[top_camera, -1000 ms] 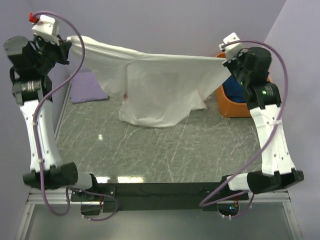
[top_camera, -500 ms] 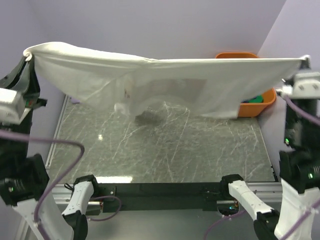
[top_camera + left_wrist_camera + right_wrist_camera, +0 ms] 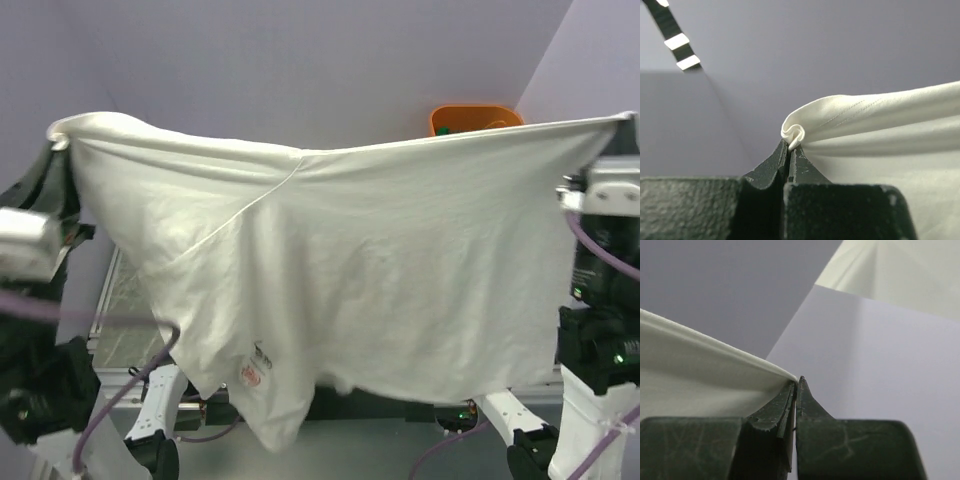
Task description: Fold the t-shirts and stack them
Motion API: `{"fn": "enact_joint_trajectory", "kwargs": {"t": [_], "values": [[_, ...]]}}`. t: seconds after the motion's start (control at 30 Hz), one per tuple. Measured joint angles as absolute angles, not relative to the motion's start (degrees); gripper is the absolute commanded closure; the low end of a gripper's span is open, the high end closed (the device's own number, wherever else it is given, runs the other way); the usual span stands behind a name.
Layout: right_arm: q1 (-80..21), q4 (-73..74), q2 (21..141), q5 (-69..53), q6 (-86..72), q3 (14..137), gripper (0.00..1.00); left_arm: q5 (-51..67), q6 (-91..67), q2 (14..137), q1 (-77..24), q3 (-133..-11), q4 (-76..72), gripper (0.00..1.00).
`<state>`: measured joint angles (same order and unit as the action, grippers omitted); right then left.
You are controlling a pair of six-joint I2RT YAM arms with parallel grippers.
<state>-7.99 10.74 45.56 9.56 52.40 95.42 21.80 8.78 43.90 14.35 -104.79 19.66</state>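
Observation:
The large white t-shirt [image 3: 370, 260] hangs stretched high between both arms and fills most of the top view, a small red label near its lower hem. My left gripper [image 3: 57, 130] is shut on its upper left corner; the left wrist view shows the bunched white cloth [image 3: 800, 131] pinched at the fingertips [image 3: 789, 150]. My right gripper [image 3: 628, 118] is shut on the upper right corner; the right wrist view shows the taut cloth edge [image 3: 715, 375] running into the closed tips [image 3: 798, 385]. The purple folded cloth and the other shirts are hidden.
The orange tub [image 3: 475, 118] peeks over the shirt's top edge at the back right. A strip of grey marbled table [image 3: 125, 310] shows at the left. The purple walls stand close behind and on both sides.
Both arms have lifted the white shirt off the table and drawn it toward the camera. It now hangs flat and spread, covering the table and most of the tub.

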Motion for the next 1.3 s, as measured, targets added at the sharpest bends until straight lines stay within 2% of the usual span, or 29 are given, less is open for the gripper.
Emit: {"fn": "enact_joint_trajectory", "kwargs": {"t": [0.13,0.3,0.5,0.63,0.87,1.03,1.17,1.3], "values": [[-8.0,11.5,48.5,6.4,52.4,86.1,1.00,25.6,12.0,43.5,14.4,-87.9,22.3,0.99],[-10.8,13.8,58.8,4.0,52.4,74.9,1.00,28.5,15.3,51.0,14.5,-66.1,25.2,0.99],[-17.5,16.2,77.3,3.3,52.4,65.7,1.00,29.2,18.5,63.8,14.0,-58.3,23.8,0.99],[-18.5,16.4,91.1,4.0,52.2,69.3,1.00,28.4,20.0,78.6,12.2,-63.4,20.4,0.99],[-17.2,15.8,110.2,7.1,53.0,85.0,1.00,26.3,20.2,103.4,10.7,-80.6,19.1,0.99],[-15.8,15.7,120.2,9.6,54.1,98.3,1.00,24.5,20.0,113.9,10.3,-91.5,19.6,0.99],[-14.3,15.8,128.4,11.2,55.0,109.8,1.00,22.6,19.7,123.5,9.8,-105.4,20.5,0.99],[-13.0,16.0,134.2,12.4,56.4,116.4,1.00,22.5,19.6,127.3,9.6,-111.4,20.9,0.99]]}}
